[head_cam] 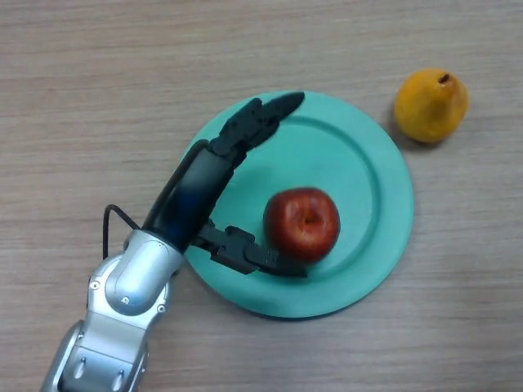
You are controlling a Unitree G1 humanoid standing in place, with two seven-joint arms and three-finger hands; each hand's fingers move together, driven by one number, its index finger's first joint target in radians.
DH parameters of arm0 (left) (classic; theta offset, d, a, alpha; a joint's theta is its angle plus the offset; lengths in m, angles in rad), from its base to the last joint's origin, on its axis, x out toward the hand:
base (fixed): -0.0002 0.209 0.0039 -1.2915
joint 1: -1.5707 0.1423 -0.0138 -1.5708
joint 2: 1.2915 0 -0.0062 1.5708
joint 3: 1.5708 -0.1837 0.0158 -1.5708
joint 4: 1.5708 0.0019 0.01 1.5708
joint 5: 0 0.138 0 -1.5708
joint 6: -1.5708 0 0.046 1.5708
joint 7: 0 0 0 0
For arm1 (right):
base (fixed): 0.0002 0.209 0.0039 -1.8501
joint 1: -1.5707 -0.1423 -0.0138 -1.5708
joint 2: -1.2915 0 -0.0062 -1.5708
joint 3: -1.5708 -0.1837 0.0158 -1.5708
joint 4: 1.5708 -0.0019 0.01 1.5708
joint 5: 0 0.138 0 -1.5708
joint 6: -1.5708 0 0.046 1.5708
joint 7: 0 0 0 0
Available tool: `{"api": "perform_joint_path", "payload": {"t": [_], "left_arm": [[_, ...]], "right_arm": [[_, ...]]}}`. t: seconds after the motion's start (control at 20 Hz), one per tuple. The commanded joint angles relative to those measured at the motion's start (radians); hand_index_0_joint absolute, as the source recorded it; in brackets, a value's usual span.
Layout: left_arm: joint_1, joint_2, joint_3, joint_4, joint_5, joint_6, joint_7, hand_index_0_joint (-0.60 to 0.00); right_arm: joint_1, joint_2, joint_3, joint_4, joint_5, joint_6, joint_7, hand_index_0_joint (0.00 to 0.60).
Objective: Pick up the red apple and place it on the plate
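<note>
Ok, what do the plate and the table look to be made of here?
The plate looks like plastic or melamine: uniform teal, smooth, a soft matte sheen, no glaze glare, though ceramic cannot be ruled out. The table shows a pale wood grain in streaks, flat and even, so probably laminate rather than solid wood.
</note>
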Motion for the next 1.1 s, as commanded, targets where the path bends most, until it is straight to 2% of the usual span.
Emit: {"api": "perform_joint_path", "payload": {"t": [0.05, 0.2, 0.3, 0.4, 0.45, 0.6, 0.7, 0.8, 0.95, 1.1], "left_arm": [[-0.013, 0.01, 0.081, -0.198, -0.063, 0.009, -0.005, 0.0], [-0.001, 0.017, 0.172, -0.41, -0.13, 0.173, -0.042, 0.0], [-0.008, 0.052, 0.248, -0.502, -0.187, 0.227, -0.058, 0.0], [-0.006, 0.086, 0.347, -0.584, -0.308, 0.312, -0.051, 0.0], [0.009, 0.117, 0.383, -0.602, -0.339, 0.295, -0.051, 0.0], [0.074, 0.151, 0.54, -0.648, -0.523, 0.288, 0.007, 0.0], [0.126, 0.159, 0.575, -0.62, -0.579, 0.225, 0.023, 0.0], [0.17, 0.142, 0.569, -0.557, -0.586, 0.149, 0.024, 0.0], [0.192, 0.136, 0.561, -0.511, -0.581, 0.089, 0.032, 0.0], [0.189, 0.139, 0.554, -0.509, -0.574, 0.087, 0.045, 0.0]], "right_arm": [[-0.008, -0.018, -0.026, -0.054, 0.01, -0.139, -0.021, 0.0], [-0.021, -0.029, -0.013, -0.064, 0.004, -0.112, -0.029, 0.0], [-0.028, -0.036, 0.001, -0.077, 0.005, -0.082, -0.036, 0.0], [-0.042, -0.042, 0.013, -0.087, 0.008, -0.057, -0.047, 0.0], [-0.045, -0.044, 0.026, -0.091, 0.001, -0.051, -0.05, 0.0], [-0.088, -0.092, 0.087, -0.107, 0.01, 0.005, -0.1, 0.0], [-0.105, -0.099, 0.124, -0.11, -0.011, 0.01, -0.107, 0.0], [-0.122, -0.092, 0.152, -0.102, -0.029, 0.016, -0.097, 0.0], [-0.133, -0.094, 0.173, -0.082, -0.033, 0.018, -0.086, 0.0], [-0.156, -0.107, 0.192, -0.058, -0.029, 0.031, -0.079, 0.0]]}}
